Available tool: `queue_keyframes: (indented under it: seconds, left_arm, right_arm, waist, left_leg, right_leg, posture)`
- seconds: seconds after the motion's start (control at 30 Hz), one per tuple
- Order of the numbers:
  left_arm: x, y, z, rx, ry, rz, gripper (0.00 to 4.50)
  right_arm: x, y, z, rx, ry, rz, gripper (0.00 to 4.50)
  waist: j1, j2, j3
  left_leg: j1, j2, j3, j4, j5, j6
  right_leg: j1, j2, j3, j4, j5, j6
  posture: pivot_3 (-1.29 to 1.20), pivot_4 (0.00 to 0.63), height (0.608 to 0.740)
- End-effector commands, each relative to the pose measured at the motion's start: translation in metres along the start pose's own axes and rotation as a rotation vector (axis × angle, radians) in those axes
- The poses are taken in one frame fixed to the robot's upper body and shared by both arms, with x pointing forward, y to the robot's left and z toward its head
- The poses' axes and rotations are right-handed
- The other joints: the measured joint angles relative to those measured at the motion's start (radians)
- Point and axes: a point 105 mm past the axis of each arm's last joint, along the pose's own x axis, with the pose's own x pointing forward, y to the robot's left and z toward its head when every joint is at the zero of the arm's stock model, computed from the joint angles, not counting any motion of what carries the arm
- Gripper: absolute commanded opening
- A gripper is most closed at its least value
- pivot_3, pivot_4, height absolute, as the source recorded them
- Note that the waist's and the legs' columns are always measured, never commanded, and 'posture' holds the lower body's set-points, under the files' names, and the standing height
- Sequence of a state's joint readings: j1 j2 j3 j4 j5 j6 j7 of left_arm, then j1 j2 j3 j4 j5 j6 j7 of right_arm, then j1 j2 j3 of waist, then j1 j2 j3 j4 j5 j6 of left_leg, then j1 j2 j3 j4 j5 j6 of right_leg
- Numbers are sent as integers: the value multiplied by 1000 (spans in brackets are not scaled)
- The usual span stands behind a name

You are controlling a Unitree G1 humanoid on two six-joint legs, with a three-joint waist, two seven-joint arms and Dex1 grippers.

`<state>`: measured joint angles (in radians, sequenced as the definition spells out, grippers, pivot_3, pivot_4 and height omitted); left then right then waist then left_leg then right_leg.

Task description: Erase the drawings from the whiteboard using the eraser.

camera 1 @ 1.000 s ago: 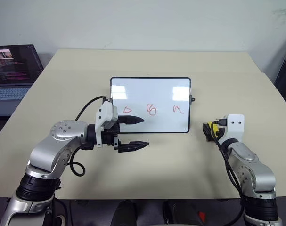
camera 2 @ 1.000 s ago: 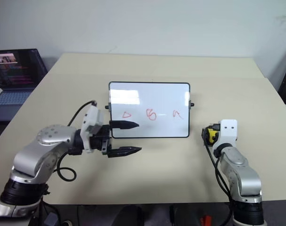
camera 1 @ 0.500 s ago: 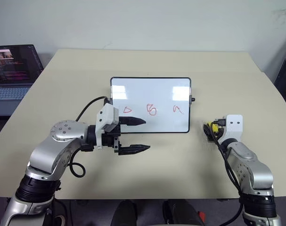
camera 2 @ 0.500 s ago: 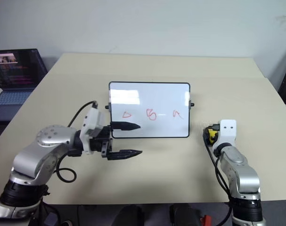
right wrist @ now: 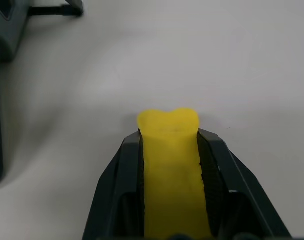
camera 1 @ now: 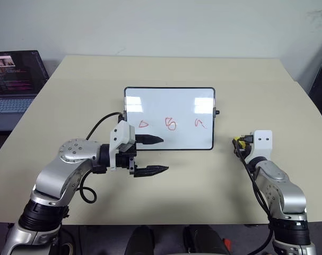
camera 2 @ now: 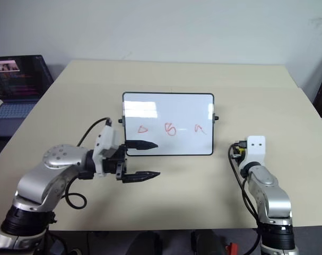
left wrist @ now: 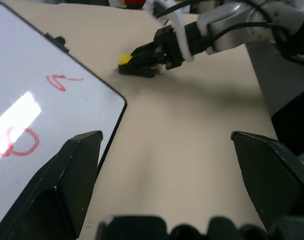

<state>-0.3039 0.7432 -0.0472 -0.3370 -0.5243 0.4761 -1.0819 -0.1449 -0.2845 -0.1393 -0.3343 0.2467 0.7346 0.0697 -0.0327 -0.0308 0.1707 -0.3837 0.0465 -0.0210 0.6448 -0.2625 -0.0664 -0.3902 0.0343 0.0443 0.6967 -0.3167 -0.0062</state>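
Propped up at mid-worktop in the head views: small rectangular glossy white board with thin black frame point(camera 1: 169, 118), bearing three red marker doodles in a row point(camera 1: 171, 124) — triangle, round scribble, hooked curve. Beige worktop point(camera 1: 166, 71) carries it. Left gripper point(camera 1: 158, 155), black two-fingered, hovers at the board's near left corner, jaws spread, one finger over the frame edge, the other over bare worktop. Right gripper point(camera 1: 237, 144) sits right of the board, apart from it, a speck of small oblong yellow eraser point(camera 1: 236, 141) at its tip. Open laptop point(camera 1: 15, 79) stands at far left.

Left wrist view: board corner point(left wrist: 41, 120), hooked curve and scribble visible; beyond, right gripper point(left wrist: 136, 65) with jaws pinching the eraser point(left wrist: 124, 59) low against the worktop.

Right wrist view: yellow eraser point(right wrist: 172, 170) squeezed between both black fingers point(right wrist: 116, 190), its end protruding.
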Motion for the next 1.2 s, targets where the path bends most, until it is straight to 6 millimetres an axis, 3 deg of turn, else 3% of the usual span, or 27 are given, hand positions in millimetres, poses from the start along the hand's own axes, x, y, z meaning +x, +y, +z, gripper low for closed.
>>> queue_keyframes:
  seconds: [0.03,0.2,0.27,0.37,0.53,0.8,0.9,1.07,1.2]
  left_arm:
    - [-17,11,3,17,16,118,4500]
    - [-35,16,-7,-4,90,243,4500]
    - [-36,17,-11,-12,112,279,4500]
    - [-38,15,-12,-18,121,315,4500]
    - [-46,16,-13,-13,138,390,4500]
    - [-73,21,-19,-10,224,516,4500]
    - [-82,26,-21,3,254,544,4500]
    - [-84,28,-21,11,267,540,4500]
    - [-79,27,-21,10,255,527,4500]
  right_arm:
    - [-18,21,27,-70,-98,149,1103]
    - [-49,74,31,-234,-84,473,1102]
    - [-50,80,37,-287,-104,501,1102]
    - [-45,97,49,-517,-173,543,1102]
    - [-39,146,58,-556,-235,735,1102]
    - [-10,224,103,-668,-419,864,1102]
    - [-1,243,110,-719,-450,872,1102]
    - [21,264,116,-781,-471,831,1102]
    - [38,268,109,-839,-450,790,1102]
  waist:
    - [-1,0,0]
    - [-3,0,0]
    - [-1,0,0]
    - [0,0,1]
    - [-4,-2,2]
    - [-12,-3,4]
    - [-7,-3,4]
    - [-3,-3,4]
    - [-2,-3,4]
  left_leg:
    - [0,0,0,0,0,0]
    - [1,1,-2,0,0,0]
    - [1,1,-3,0,0,0]
    - [1,-1,-2,1,0,0]
    - [1,0,-2,0,0,0]
    - [1,1,-3,0,0,0]
    - [1,1,-3,0,0,0]
    - [0,1,-3,0,0,0]
    - [0,1,-4,0,0,0]
  right_leg:
    - [0,0,0,0,0,0]
    - [0,0,0,0,0,1]
    - [0,0,-1,0,-1,1]
    - [1,-1,0,0,0,1]
    - [0,0,-1,0,0,1]
    - [0,-1,-2,1,2,-4]
    - [0,-2,-2,0,2,-4]
    - [0,-2,-3,1,2,-5]
    - [0,-2,-3,1,2,-5]
  posture:
    - [0,150,740]
    - [0,150,740]
    - [0,150,740]
    - [0,150,740]
    - [0,150,740]
    - [0,150,740]
    - [0,150,740]
    - [0,150,740]
    - [0,150,740]
